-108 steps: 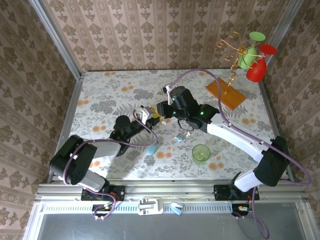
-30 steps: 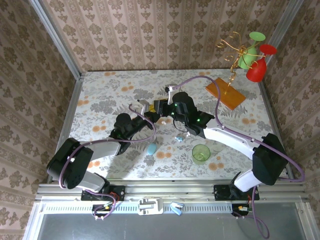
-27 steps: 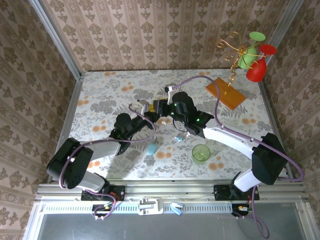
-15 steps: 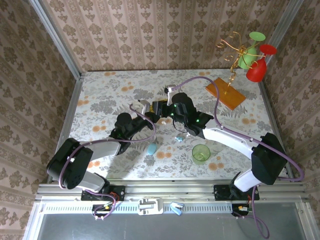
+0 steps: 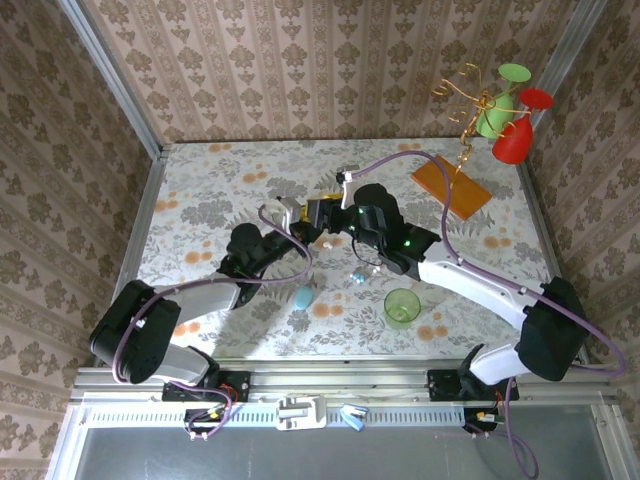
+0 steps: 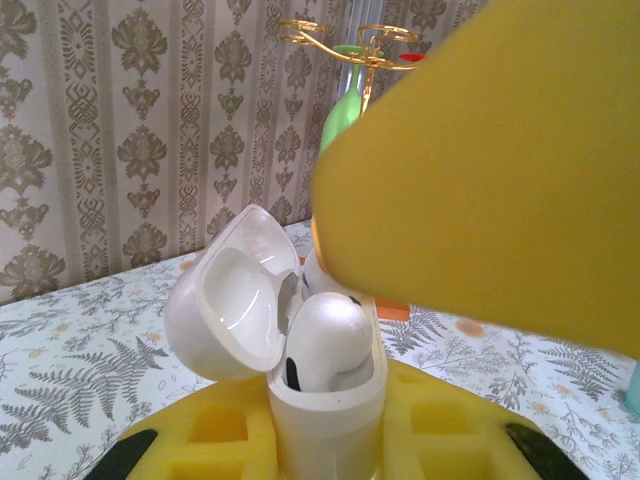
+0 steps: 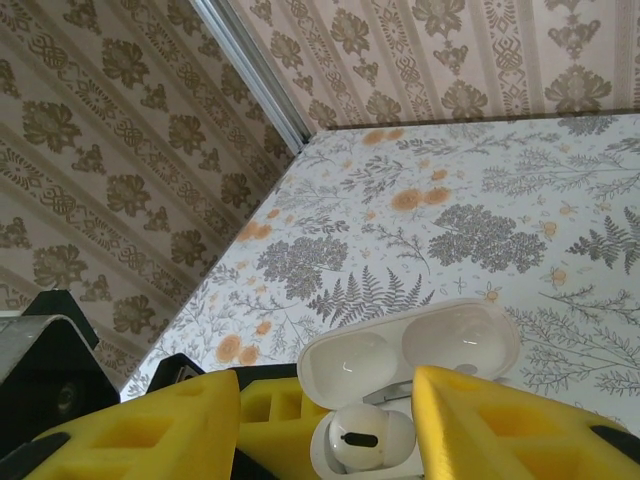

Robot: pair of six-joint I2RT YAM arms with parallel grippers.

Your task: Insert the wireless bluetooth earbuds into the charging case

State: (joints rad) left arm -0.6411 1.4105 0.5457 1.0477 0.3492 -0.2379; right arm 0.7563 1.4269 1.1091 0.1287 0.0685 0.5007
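White earbud (image 6: 328, 340) | head up, seated in upright case (image 6: 325, 440) | lid open

Out of focus at close range: yellow pad (image 6: 500, 170), masking much of the wire stand (image 6: 345, 35) and the upper right of the charging case (image 6: 325, 410). Cropped by the lower edge in both wrist views: case base. Sunk in its well, stem hidden: earbud (image 7: 365, 437).

The open case (image 7: 408, 357) was glossy white, as was the earbud (image 7: 362, 438) in it. The desk (image 5: 230, 180) bore grey ferns and orange flowers, the walls (image 5: 300, 70) a beige damask stripe. A cup (image 5: 402, 306) was green, a board (image 5: 450, 186) orange.
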